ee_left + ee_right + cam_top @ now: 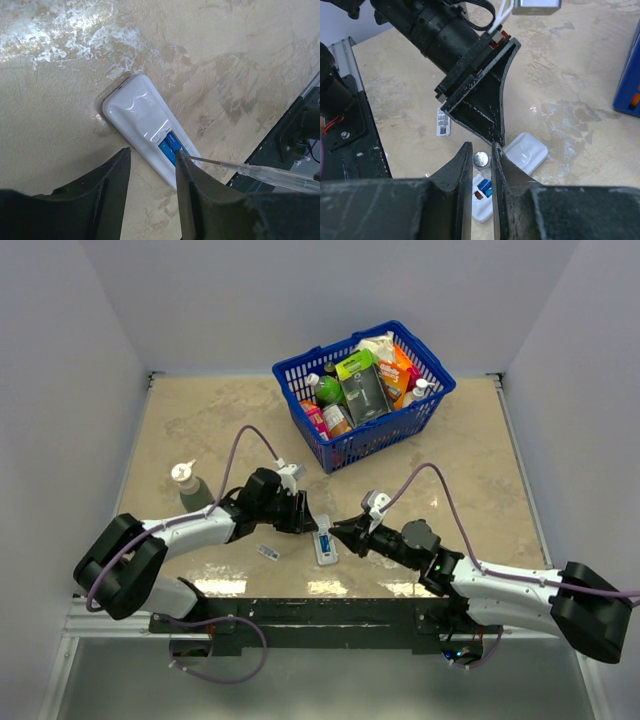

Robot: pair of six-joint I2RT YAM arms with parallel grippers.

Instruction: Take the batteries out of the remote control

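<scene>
The white remote control [326, 546] lies flat on the table with its recess up and blue batteries [169, 145] in it. It shows in the left wrist view [142, 112] and the right wrist view [527, 152], where the blue cells [484, 187] also show. My left gripper [305, 518] is open and empty, and its jaws [152, 152] stand at the remote's left edge. My right gripper [338, 532] is shut on a thin clear-handled tool [481, 159]. The tool's metal tip [186, 156] reaches the batteries.
A small flat white piece with a printed label [268, 552] lies left of the remote and shows in the right wrist view [442, 121]. A spray-top bottle [187, 486] stands at the left. A blue basket [300, 405] full of goods stands behind. The black rail [320, 612] runs along the near edge.
</scene>
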